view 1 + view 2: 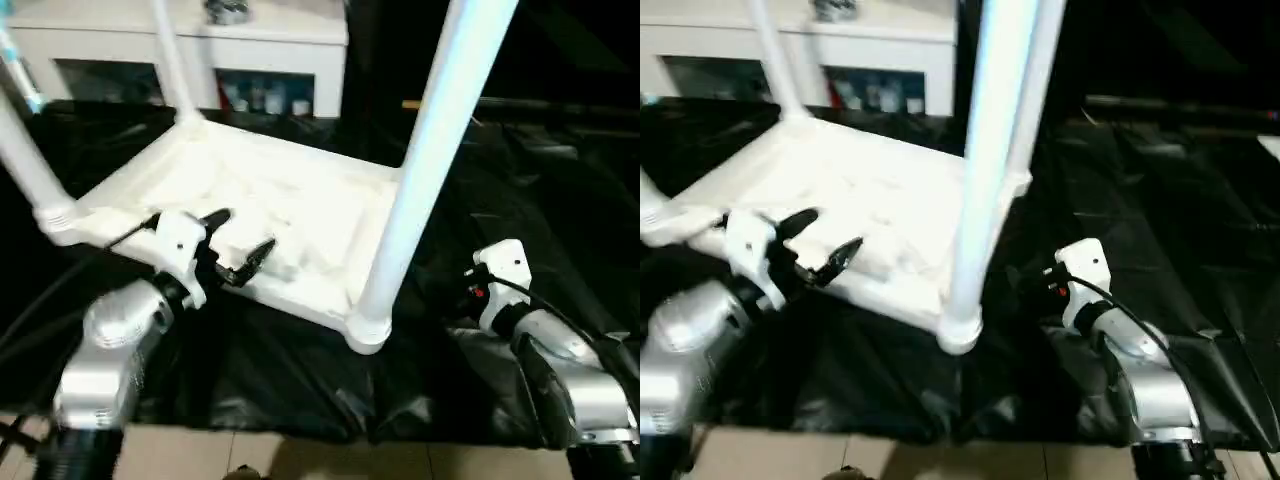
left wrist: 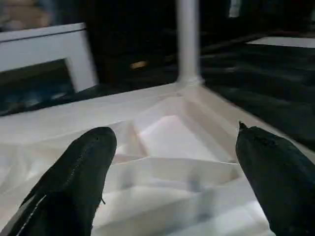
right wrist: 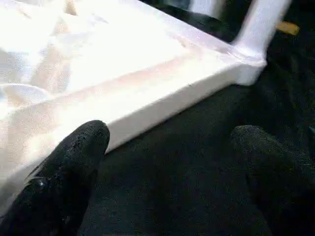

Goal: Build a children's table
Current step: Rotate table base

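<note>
Black sheeting (image 1: 300,370) covered the work surface, presumably to protect the plastic and the floor beneath. On it lay the white tabletop (image 1: 300,210), upside down with its ribbed underside facing up, which was the sensible way to reach the corner sockets. Behind it stood a white cabinet (image 1: 180,50) with glass doors, not part of the job.

Three legs rose from the sockets: the near-right leg (image 1: 425,160) leaned a little away from upright, the far leg (image 1: 172,60) stood at the back corner, and the left leg (image 1: 25,160) slanted out of its socket (image 1: 60,218) at the near-left corner. The fourth corner, behind the near-right leg, could not be made out clearly, so I could not say whether its leg was in. By my reckoning the build was well along, with seating and straightening the legs as the likely remainder.

The left gripper (image 1: 233,244) hovered over the near rim of the top, its fingers (image 2: 74,182) spread wide and holding nothing, well placed to steady the slab. The right gripper (image 3: 172,162) hung over the sheeting just beside the top's edge, likewise released and empty, near the foot of the near-right leg.
</note>
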